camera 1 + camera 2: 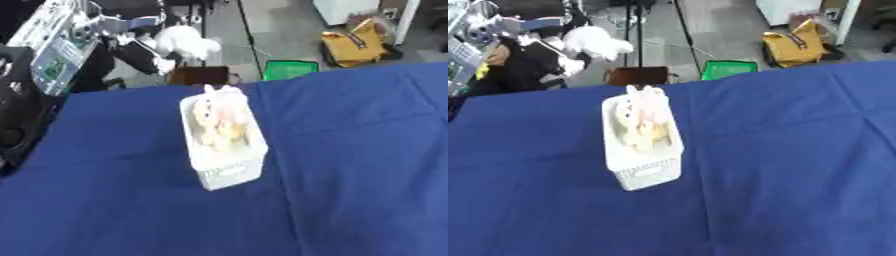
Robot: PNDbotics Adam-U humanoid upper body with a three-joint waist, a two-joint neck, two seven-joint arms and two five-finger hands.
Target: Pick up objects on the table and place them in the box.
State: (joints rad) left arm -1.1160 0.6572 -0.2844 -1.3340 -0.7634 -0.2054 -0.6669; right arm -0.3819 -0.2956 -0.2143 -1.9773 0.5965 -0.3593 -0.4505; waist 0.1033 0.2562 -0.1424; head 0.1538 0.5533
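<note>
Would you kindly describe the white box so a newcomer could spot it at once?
Look at the blue-covered table. Near its middle stands a low, rectangular white box holding pale soft toys. It is the only thing standing on the cloth.

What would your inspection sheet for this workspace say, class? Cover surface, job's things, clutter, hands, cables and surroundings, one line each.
Surface: blue cloth-covered table, creased.
Job's things: white perforated plastic box stands near the table's middle, holding pale soft toys in white, pink and yellow; one sticks up at the far end.
Clutter: nothing seen on the cloth.
Hands: left gripper at the upper left, beyond the table.
Cables: white cable along the floor.
Surroundings: yellow bag, green crate, brown box, white plush toy beyond the table.
</note>
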